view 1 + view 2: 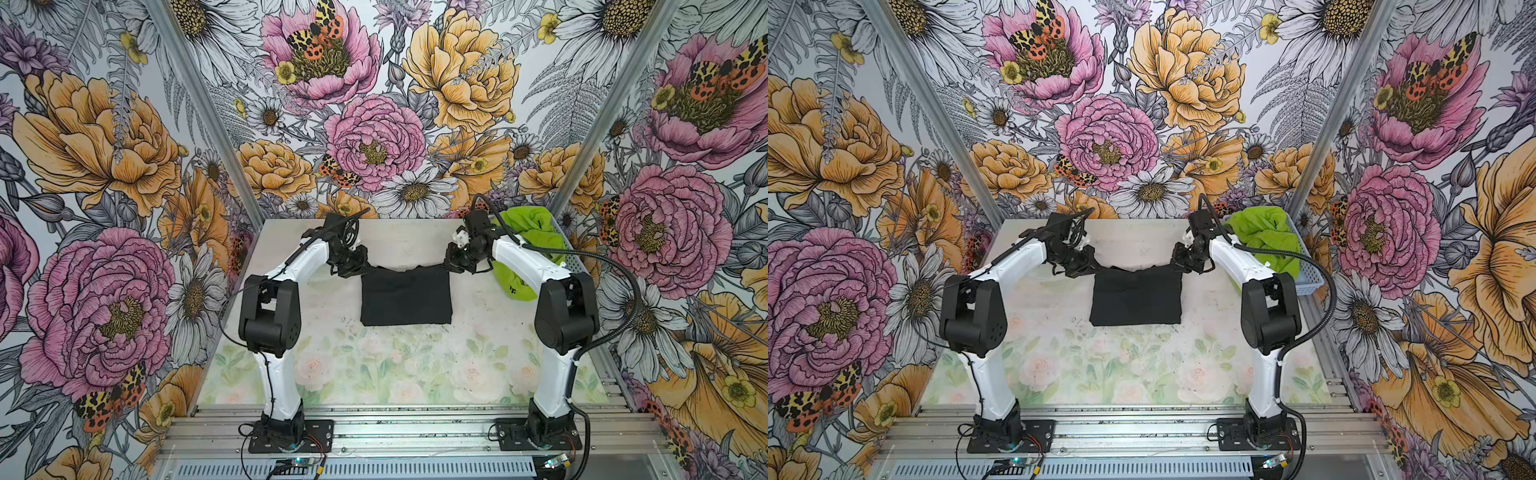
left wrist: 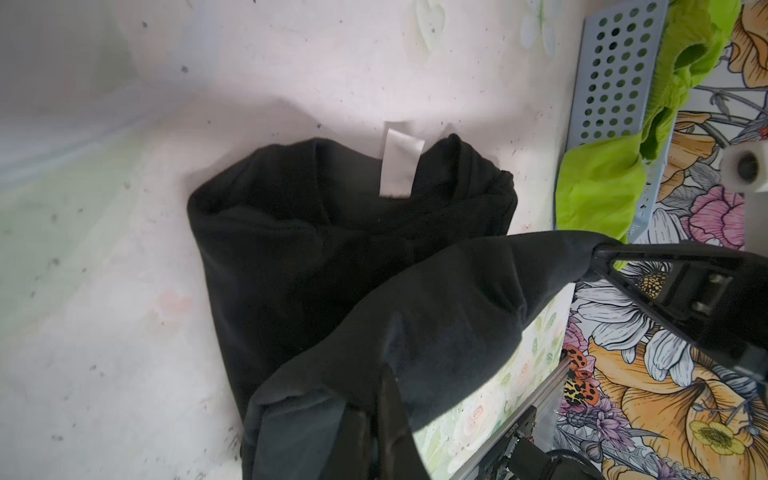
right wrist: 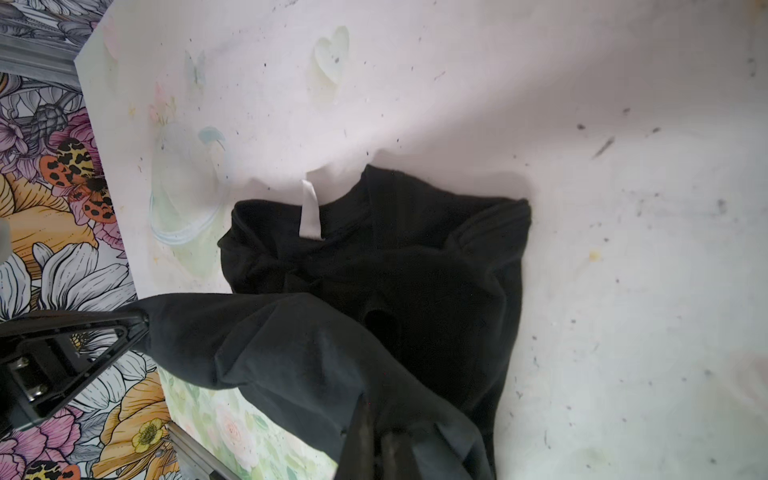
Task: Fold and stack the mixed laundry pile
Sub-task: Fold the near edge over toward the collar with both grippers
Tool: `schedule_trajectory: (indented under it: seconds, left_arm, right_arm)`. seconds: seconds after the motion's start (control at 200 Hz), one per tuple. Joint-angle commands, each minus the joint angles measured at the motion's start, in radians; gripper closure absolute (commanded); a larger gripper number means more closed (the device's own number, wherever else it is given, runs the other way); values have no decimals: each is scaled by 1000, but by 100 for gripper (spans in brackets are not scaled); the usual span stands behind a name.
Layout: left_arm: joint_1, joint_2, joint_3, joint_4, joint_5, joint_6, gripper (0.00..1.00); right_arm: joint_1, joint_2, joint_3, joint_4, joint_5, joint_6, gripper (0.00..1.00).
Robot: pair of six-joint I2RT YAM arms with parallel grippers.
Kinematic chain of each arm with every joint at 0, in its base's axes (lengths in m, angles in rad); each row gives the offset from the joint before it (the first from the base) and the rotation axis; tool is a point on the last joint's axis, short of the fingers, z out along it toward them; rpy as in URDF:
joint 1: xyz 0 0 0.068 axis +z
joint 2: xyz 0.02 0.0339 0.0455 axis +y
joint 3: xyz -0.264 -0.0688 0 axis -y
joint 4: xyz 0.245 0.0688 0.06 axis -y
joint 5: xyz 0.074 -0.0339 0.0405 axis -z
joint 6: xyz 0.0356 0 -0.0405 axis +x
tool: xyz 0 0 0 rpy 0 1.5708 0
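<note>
- left gripper [image 1: 366, 269] is pinching the far-left corner of the T-shirt [image 1: 405, 299], which is lying folded mid counter [image 1: 415, 243]
- right gripper [image 1: 445, 266] is pinching its far-right corner
- shorts [image 1: 528, 230] are sitting bunched in the basket [image 1: 575, 262], far right

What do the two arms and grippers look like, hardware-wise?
The left arm and right arm have white link shells, black joint housings, black base plates. The right arm carries a thick black corrugated conduit; the left arm a thin black cable. The left gripper and right gripper are black, with triangular open-frame fingers.
</note>
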Motion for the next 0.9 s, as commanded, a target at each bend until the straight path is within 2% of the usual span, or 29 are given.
schedule_trajectory:
  seconds: [0.0, 0.13, 0.3, 0.896]
  left_arm:
    - [16, 66, 70, 12, 45, 27, 100]
    - [28, 119, 94, 12, 40, 27, 100]
    - [48, 121, 86, 12, 23, 26, 100]
    - [73, -64, -72, 12, -7, -9, 100]
  right_arm:
    - [-18, 65, 69, 11, -25, -29, 100]
    - [-30, 129, 119, 12, -24, -41, 100]
    - [-36, 189, 185, 12, -24, -47, 100]
    - [-41, 201, 241, 11, -47, -40, 100]
